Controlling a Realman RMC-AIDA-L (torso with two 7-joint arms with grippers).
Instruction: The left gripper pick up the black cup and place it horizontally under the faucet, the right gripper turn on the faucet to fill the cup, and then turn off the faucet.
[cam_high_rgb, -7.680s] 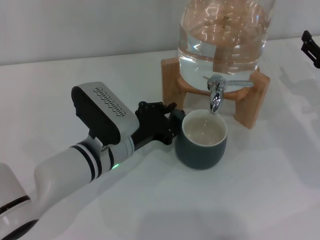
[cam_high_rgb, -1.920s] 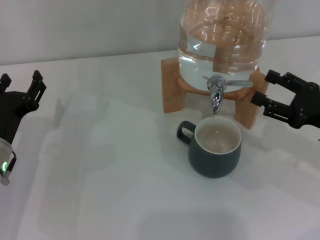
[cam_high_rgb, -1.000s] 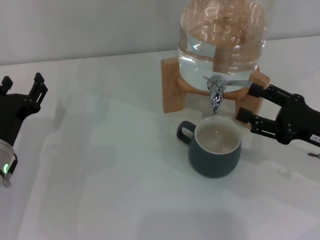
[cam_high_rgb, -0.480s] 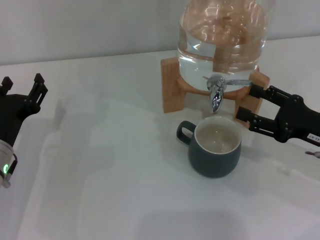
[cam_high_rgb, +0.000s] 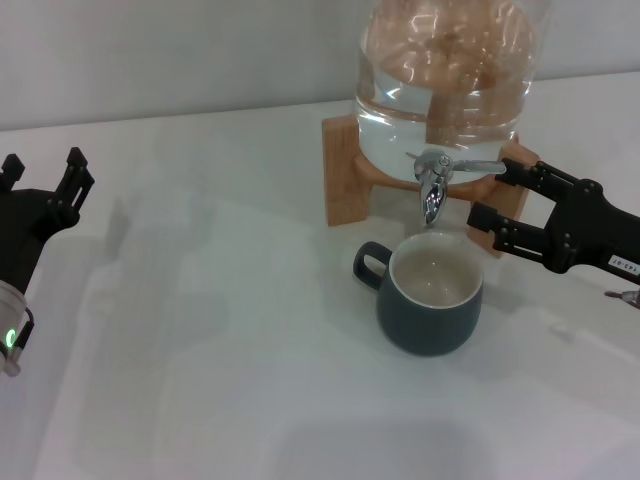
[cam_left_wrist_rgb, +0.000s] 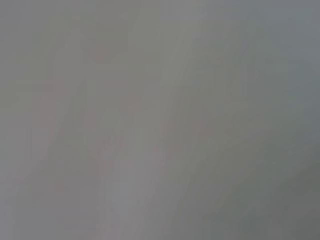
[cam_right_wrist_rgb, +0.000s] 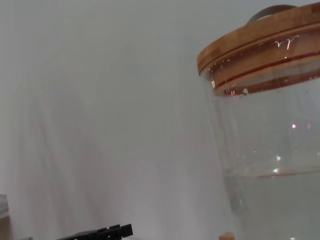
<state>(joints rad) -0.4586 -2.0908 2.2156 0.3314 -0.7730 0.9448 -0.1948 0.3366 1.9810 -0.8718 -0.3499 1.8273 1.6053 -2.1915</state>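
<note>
Black cup (cam_high_rgb: 430, 294) stood on desk (cam_high_rgb: 200, 330) under faucet (cam_high_rgb: 433, 186). Right hand (cam_high_rgb: 497, 195), fingers apart, apparently straddled lever tip; left hand (cam_high_rgb: 42, 178) open, well apart.

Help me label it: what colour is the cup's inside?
Cream-white inside the black cup; clearest in the head view.
</note>
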